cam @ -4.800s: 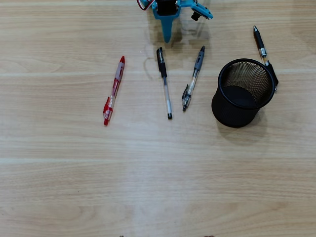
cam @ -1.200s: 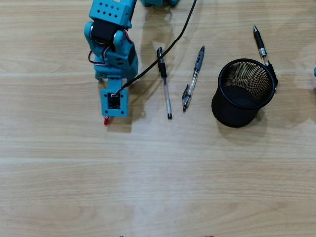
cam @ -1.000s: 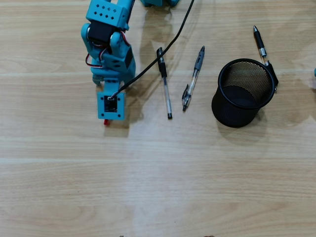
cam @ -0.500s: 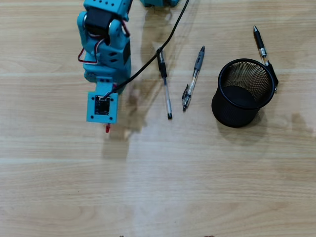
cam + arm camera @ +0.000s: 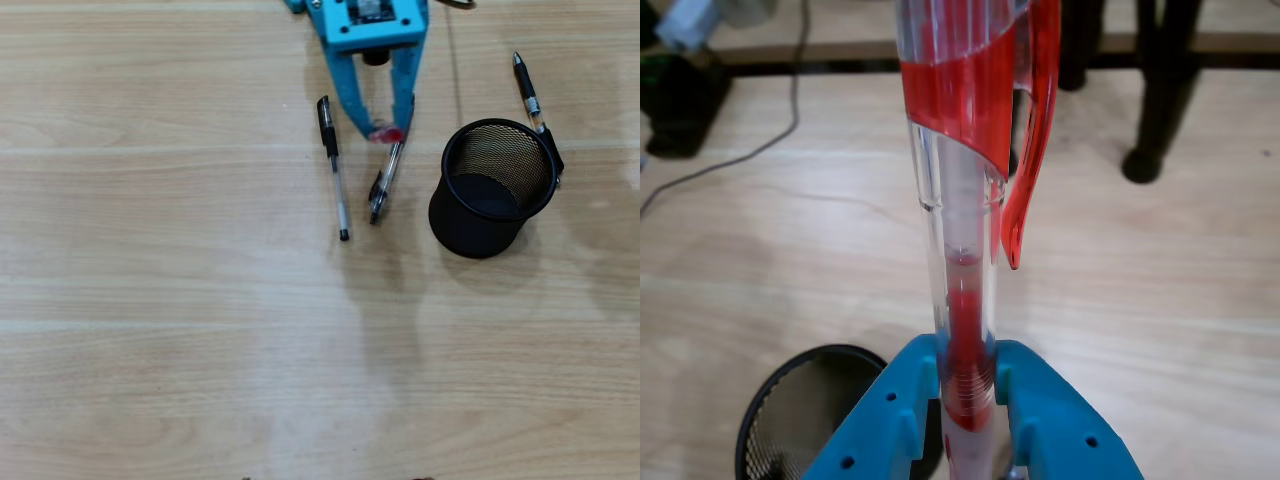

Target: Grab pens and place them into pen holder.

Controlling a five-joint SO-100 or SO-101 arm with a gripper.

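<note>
pincer (image 5: 968, 395) clenched on red pen (image 5: 965, 180), upright; pen holder (image 5: 455, 225) empty on table (image 5: 200, 350), black pen (image 5: 526, 92) behind it.

Glossy clear plastic pen (image 5: 962, 200); wood-grain table (image 5: 200, 330).

A light wood-grain table (image 5: 200, 350) fills the overhead view; in the wrist view, dark legs (image 5: 1160, 90) and a thin cable (image 5: 790, 130) sit on the table near its far edge.
</note>
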